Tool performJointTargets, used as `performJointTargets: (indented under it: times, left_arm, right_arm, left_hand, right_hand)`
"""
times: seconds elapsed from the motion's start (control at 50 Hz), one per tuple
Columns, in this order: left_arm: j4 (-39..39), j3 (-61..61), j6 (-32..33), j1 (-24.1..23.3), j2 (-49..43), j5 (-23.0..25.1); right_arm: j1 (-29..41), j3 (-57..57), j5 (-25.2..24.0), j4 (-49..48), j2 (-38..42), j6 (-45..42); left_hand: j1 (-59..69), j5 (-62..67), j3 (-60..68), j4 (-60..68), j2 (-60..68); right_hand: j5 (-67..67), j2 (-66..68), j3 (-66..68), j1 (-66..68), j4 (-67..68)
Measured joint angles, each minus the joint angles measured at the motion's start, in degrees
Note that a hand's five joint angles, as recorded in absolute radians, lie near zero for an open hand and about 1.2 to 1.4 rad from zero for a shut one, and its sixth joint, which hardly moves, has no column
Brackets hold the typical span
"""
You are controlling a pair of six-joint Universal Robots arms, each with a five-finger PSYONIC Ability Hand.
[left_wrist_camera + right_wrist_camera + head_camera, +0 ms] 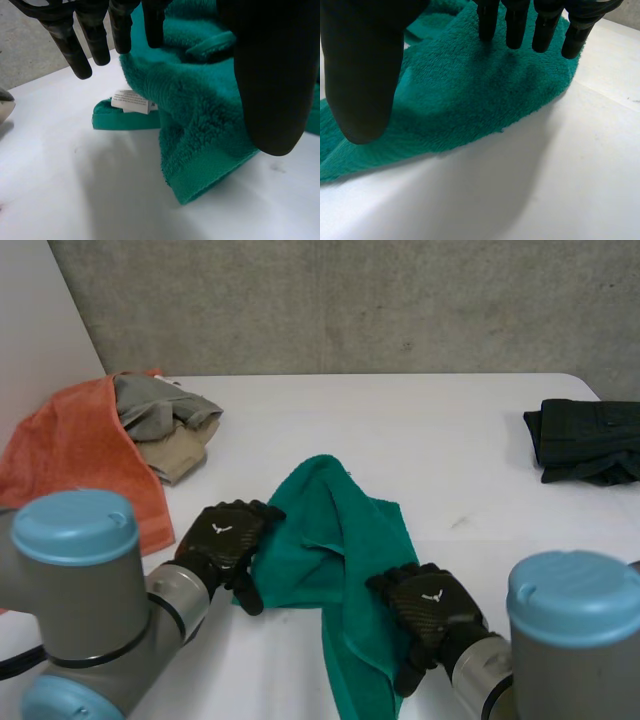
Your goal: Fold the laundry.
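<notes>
Fingers (80, 65) of the left hand (222, 535): straight and slightly spread, tips at the left edge of the green towel (330, 530), with the left thumb (272, 90) held apart in front of the raised terry; no cloth is seen pinched between them. Fingers (515, 35) of the right hand (432, 605): likewise straight, tips over the towel's right side, with the right thumb (362, 75) standing clear of the cloth, so this hand also grips nothing. Beyond the left fingertips a white label (131, 101) lies at a folded hem. The towel is crumpled on the near middle of the white table (430, 440), humped between the two hands and trailing toward the near edge. Far left: an orange towel (80, 455) bearing a grey garment (160, 405) and a beige garment (185, 455). Far right, well apart: a folded dark garment (585, 440).
</notes>
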Motion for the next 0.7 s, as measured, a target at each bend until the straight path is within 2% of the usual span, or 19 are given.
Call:
performJointTargets:
  times: [0.04, 0.1, 0.12, 0.14, 0.16, 0.18, 0.2, 0.24, 0.26, 0.28, 0.4, 0.5, 0.62, 0.7]
  left_arm:
    - [0.81, 0.44, 0.53, -0.29, -1.09, -0.46]
    - [2.45, 2.05, 2.28, -0.76, -3.74, -1.57]
    - [2.70, 2.35, 2.59, -0.79, -4.11, -1.71]
    - [3.20, 3.01, 3.33, -0.81, -4.96, -2.00]
    - [3.45, 3.34, 3.72, -0.80, -5.37, -2.12]
    - [3.91, 3.99, 4.43, -0.76, -6.08, -2.32]
    - [4.19, 4.36, 4.89, -0.72, -6.53, -2.42]
    - [4.73, 5.18, 5.84, -0.58, -7.28, -2.63]
    - [5.04, 5.72, 6.42, -0.44, -7.61, -2.79]
    - [5.26, 6.22, 6.90, -0.28, -7.77, -2.97]
    - [5.60, 8.98, 8.11, 1.20, -5.60, -4.59]
    - [4.68, 11.90, 6.93, 4.67, 1.86, -5.34]
    - [1.01, 15.08, 2.40, 9.95, 10.95, -2.00]
    - [-3.26, 15.62, -1.23, 12.38, 13.24, 1.19]
  right_arm:
    - [0.71, 0.51, 0.70, -0.93, 0.18, 0.28]
    - [2.15, 1.44, 1.85, -2.80, 0.51, 0.94]
    - [2.34, 1.55, 1.95, -3.05, 0.59, 1.02]
    - [2.78, 1.77, 2.14, -3.64, 0.83, 1.17]
    - [2.91, 1.81, 2.19, -3.85, 0.92, 1.22]
    - [3.27, 1.93, 2.33, -4.42, 1.27, 1.31]
    - [3.45, 1.95, 2.42, -4.74, 1.48, 1.34]
    - [3.72, 1.93, 2.68, -5.49, 1.98, 1.36]
    - [3.78, 1.88, 2.96, -6.00, 2.31, 1.34]
    - [3.77, 1.82, 3.13, -6.27, 2.45, 1.30]
    - [1.72, 0.00, 5.27, -8.02, 2.18, -1.28]
    - [-4.62, -3.78, 5.82, -7.51, -2.94, -8.44]
    - [-13.67, -10.69, 3.38, -4.78, -10.41, -18.94]
    - [-18.28, -15.52, -0.78, -1.27, -13.08, -24.62]
  left_hand:
    - [1.84, 0.88, 1.15, 1.33, 1.53]
    - [13.11, 10.81, 10.84, 11.73, 11.24]
    - [13.11, 10.81, 10.84, 11.73, 11.24]
    - [22.37, 19.13, 19.48, 20.29, 19.79]
    - [22.37, 19.13, 19.48, 20.29, 19.79]
    - [37.24, 32.85, 33.67, 34.42, 34.03]
    - [37.24, 32.85, 33.67, 34.42, 34.03]
    - [49.52, 47.28, 48.26, 49.16, 48.67]
    - [49.52, 47.28, 48.26, 49.16, 48.67]
    - [51.94, 52.52, 54.48, 55.58, 55.10]
    - [51.94, 52.58, 55.40, 56.69, 55.94]
    - [51.94, 52.58, 55.42, 56.71, 56.03]
    - [51.94, 53.11, 55.42, 56.71, 56.03]
    - [51.94, 53.53, 55.42, 56.72, 56.03]
  right_hand:
    - [0.38, 0.36, 0.45, 0.22, 0.39]
    - [3.25, 3.45, 3.62, 1.74, 3.18]
    - [4.01, 3.98, 4.13, 2.32, 3.92]
    - [8.58, 8.68, 8.77, 7.65, 8.57]
    - [9.03, 9.10, 9.22, 8.13, 8.99]
    - [17.32, 18.39, 18.41, 17.68, 18.20]
    - [26.42, 28.04, 27.73, 27.35, 27.46]
    - [39.68, 42.16, 41.59, 41.13, 40.35]
    - [47.22, 49.44, 48.04, 48.27, 47.91]
    - [52.10, 53.56, 52.93, 52.09, 52.82]
    - [54.15, 55.53, 55.98, 52.30, 56.39]
    - [54.15, 55.53, 56.04, 52.30, 56.45]
    - [54.49, 55.53, 56.04, 52.30, 56.55]
    - [54.72, 55.53, 56.04, 52.30, 56.58]
